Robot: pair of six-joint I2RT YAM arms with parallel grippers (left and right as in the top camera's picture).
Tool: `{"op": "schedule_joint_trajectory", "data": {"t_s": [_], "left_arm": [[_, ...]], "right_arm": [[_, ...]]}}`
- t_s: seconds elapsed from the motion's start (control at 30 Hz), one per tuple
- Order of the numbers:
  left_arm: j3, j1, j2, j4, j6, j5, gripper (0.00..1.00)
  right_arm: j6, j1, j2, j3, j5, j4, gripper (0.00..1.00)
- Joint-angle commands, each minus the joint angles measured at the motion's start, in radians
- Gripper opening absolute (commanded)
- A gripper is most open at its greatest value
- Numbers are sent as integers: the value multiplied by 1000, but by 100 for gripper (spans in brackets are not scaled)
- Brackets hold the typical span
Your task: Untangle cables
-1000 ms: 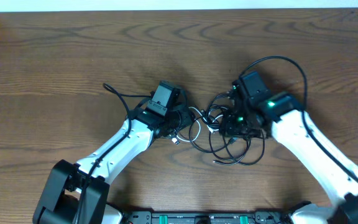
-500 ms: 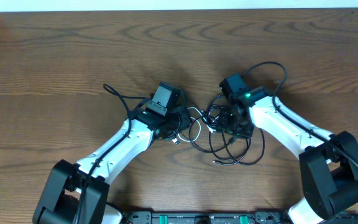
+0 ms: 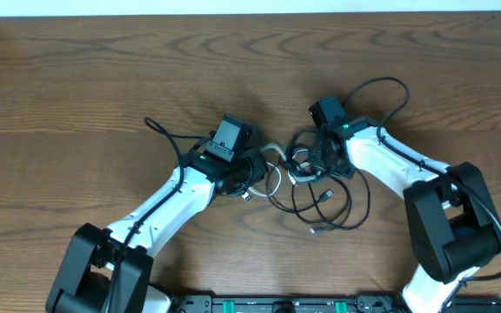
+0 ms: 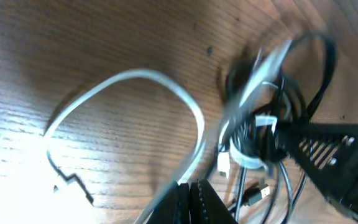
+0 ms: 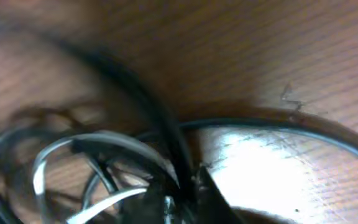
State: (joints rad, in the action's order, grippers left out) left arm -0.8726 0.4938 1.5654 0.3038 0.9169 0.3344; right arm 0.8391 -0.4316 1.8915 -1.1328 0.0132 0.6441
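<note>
The cables (image 3: 320, 198) lie in one loose tangle on the bare wooden table (image 3: 76, 78), about midway between its far and near edges and a little toward the right edge. They are thin, round cords. Most are black and curl in overlapping loops, and small plug ends stick out at the near side of the heap.

One white cable (image 3: 277, 178) arcs out of the tangle's left side. The left gripper (image 3: 252, 171) sits just beside that arc. In the left wrist view its fingers (image 4: 183, 200) are pressed together, and the white cable runs down to their tips, apparently pinched there.

The right gripper (image 3: 322, 165) is down in the far part of the tangle. Its view is blurred, but its jaws are closed too, and a black cable (image 5: 148, 106) slants straight into the tips, seemingly caught between them.

A thicker arm wire (image 3: 396, 91) loops beyond the right arm, toward the far edge. The table is dark brown, with long wavy grain and a dull sheen.
</note>
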Motion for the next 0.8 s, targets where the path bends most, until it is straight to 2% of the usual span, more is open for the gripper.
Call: {"op": "schedule_joint_trajectory", "data": {"t_s": [0.0,0.13,0.23,0.47,0.6,0.67,0.73,0.77], "left_arm": [[-10,1,3,8,-13,16,8],[-10,0,3,-15,-193,103,9],[-10,-3,2,-31,-364,204,9],[-10,-65,-49,-201,-564,657,10],[-10,-71,-77,-341,-536,722,21],[-10,-57,-79,-393,-478,720,30],[-10,-42,-79,-428,-394,712,43],[-10,-34,-79,-432,-344,688,44]], "right_arm": [[-66,1,80,35,-48,6,1],[-237,23,-46,34,-182,-2,1],[-449,55,-204,34,-329,3,1],[-792,171,-531,34,-701,152,1],[-803,204,-618,34,-842,222,1],[-803,202,-634,34,-874,241,1],[-803,199,-637,34,-880,251,1],[-803,198,-637,34,-880,252,1]]}}
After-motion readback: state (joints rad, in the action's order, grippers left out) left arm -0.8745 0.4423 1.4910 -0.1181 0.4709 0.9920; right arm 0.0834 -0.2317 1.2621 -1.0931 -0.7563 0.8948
